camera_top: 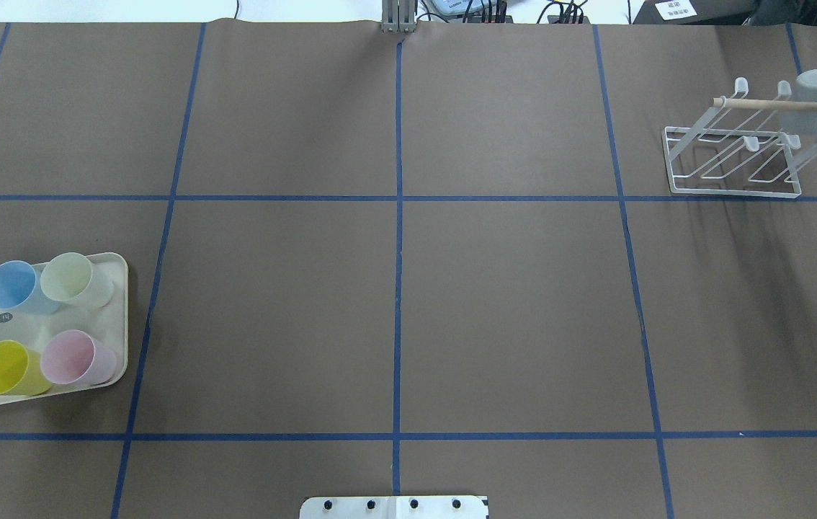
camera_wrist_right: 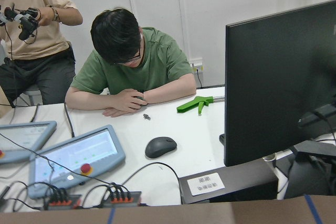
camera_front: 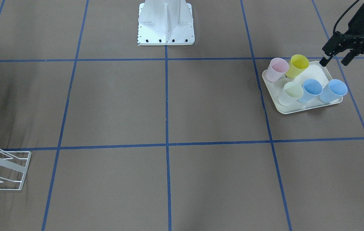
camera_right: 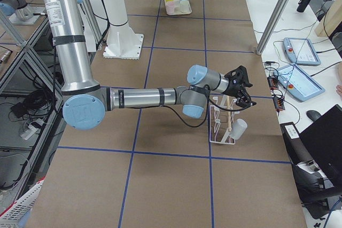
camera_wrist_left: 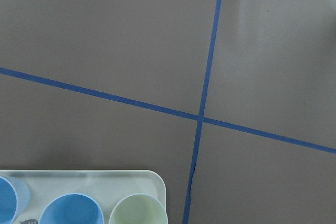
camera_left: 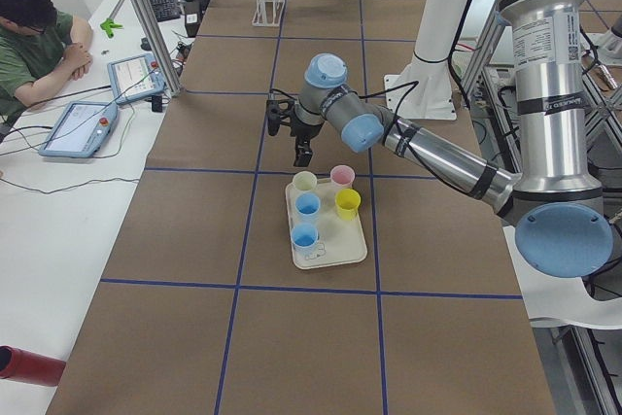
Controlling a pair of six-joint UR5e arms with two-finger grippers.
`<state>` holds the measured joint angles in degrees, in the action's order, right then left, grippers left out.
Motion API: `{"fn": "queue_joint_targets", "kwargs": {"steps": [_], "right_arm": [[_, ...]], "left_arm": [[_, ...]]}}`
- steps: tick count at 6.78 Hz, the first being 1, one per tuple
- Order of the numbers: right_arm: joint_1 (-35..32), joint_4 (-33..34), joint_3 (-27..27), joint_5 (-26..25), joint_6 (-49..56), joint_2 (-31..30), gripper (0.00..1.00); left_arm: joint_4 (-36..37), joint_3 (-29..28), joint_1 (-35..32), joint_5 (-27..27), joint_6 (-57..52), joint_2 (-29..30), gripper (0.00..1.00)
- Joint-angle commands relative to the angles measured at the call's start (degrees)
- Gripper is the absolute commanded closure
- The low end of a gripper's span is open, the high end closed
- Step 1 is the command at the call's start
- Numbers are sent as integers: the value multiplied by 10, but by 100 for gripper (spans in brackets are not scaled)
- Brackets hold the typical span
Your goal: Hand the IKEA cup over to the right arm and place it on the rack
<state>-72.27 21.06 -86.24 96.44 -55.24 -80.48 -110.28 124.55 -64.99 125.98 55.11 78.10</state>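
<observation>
Several pastel cups stand on a cream tray: pink, yellow, pale green and two blue ones. My left gripper is open and empty, hovering just past the tray's corner beside the yellow cup. The white wire rack stands at the far right with a pale grey cup hanging on a prong. My right gripper is just above the rack in the exterior right view; it is open.
The robot's white base stands at the table's middle edge. Blue tape lines grid the brown table. Operators, tablets and a monitor are beyond the table's far edge. A red cylinder lies off the table.
</observation>
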Motion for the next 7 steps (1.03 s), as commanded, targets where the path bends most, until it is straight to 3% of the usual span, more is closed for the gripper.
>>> {"fn": "queue_joint_targets", "kwargs": {"steps": [1,4,5,7], "right_arm": [[0,149,-164,61,-107,-11,0],[84,157,-209,65,-236,1,0],[103,154,-211,66,-269,11,0],[133,154,-222,62,-302,21,0]], "left_arm": [[2,-6,7,-1,-76,-92,0],[-7,-29,67,-5,-21,-116,0],[-46,-33,125,-23,47,-116,0],[-107,-62,163,-34,97,-120,0]]}}
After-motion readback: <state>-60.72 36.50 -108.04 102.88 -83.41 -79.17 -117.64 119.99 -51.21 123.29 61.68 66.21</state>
